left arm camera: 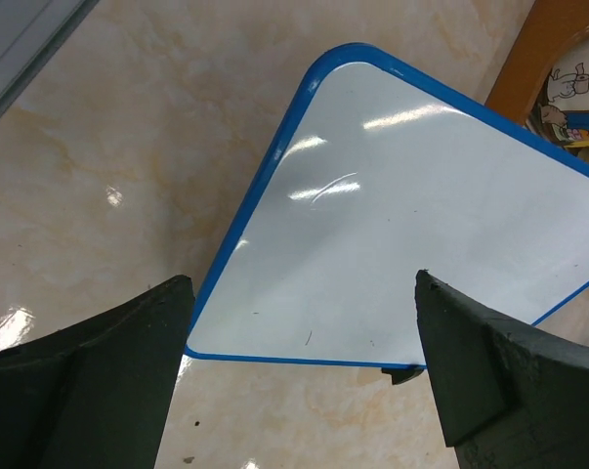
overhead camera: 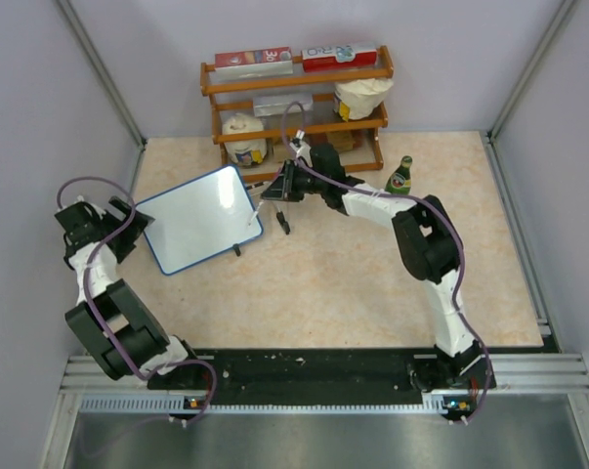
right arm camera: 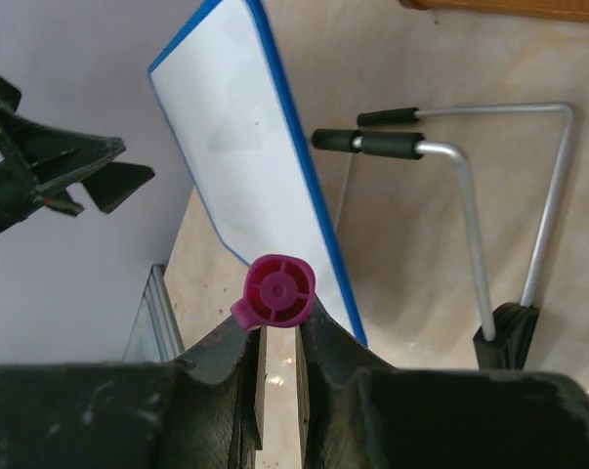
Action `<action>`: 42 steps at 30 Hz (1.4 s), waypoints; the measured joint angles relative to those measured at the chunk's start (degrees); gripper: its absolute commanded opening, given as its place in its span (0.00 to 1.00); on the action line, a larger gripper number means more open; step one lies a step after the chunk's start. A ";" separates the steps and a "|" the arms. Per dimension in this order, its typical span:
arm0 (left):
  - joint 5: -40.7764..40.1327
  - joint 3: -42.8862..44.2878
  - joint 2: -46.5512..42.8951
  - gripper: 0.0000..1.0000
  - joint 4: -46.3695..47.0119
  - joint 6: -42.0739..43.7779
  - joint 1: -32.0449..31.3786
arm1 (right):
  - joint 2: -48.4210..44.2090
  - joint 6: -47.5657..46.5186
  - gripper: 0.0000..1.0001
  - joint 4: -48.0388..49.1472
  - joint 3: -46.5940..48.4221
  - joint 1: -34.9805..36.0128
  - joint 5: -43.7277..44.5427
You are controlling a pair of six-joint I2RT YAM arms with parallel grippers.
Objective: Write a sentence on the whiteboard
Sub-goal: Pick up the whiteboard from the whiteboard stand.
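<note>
1. The whiteboard (overhead camera: 201, 220) lies askew on the left half of the desk (overhead camera: 372, 283). One corner points toward the shelf (overhead camera: 294, 98) at the far edge. Its face looks blank, so the sentence is not yet begun.
2. The right claw (overhead camera: 277, 186) is clamped shut on a marker (right arm camera: 277, 290) with its magenta end toward the wrist. It sits just off the board's far right corner, probably poised to bring the tip onto the white face. Whether the tip touches is unclear.
3. The left claw (left arm camera: 302, 281) gapes wide and holds nothing at the board's left edge. It seems placed to steady the frame during writing.
4. A wire stand (right arm camera: 392, 145) lies on the desk beside the board's right edge.
</note>
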 measured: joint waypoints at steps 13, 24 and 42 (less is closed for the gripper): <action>2.03 1.79 5.01 0.95 -1.22 2.47 1.99 | 6.25 0.13 0.00 -2.84 4.48 0.22 2.91; 4.07 5.51 10.03 0.94 -1.70 4.13 1.99 | 9.07 3.96 0.00 0.83 4.48 -0.17 0.50; 13.62 6.86 15.06 0.51 2.67 7.04 1.44 | 10.25 5.68 0.00 1.84 4.57 -0.90 -0.68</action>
